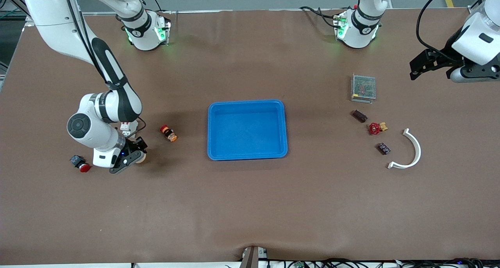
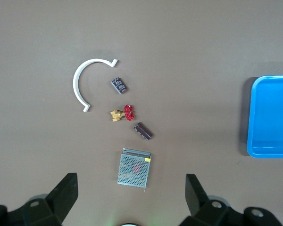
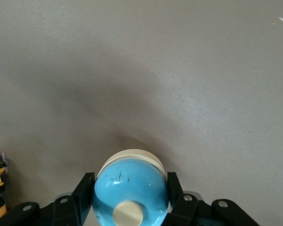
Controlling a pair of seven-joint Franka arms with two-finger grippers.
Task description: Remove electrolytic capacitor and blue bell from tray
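This looks like a robotics lab or workshop: two white arms are bolted along a wide brown surface (image 1: pixel 250 205), cables trail along its near edge, and small industrial parts such as a mesh box (image 1: pixel 363 88) lie scattered.

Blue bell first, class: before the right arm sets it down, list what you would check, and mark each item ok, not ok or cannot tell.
1. Right gripper jaws shut on the blue bell: ok.
2. Bell is out of the tray, over bare table toward the right arm's end: ok.
3. Table under the bell is free; the yellow and black part and the red-capped button lie to either side, apart from it: ok.
4. Bell already touching the table: cannot tell.
5. Tray holds nothing more to remove: ok, it is empty.
6. Left gripper waits with jaws open, high over the mesh box, away from the set-down spot: ok.
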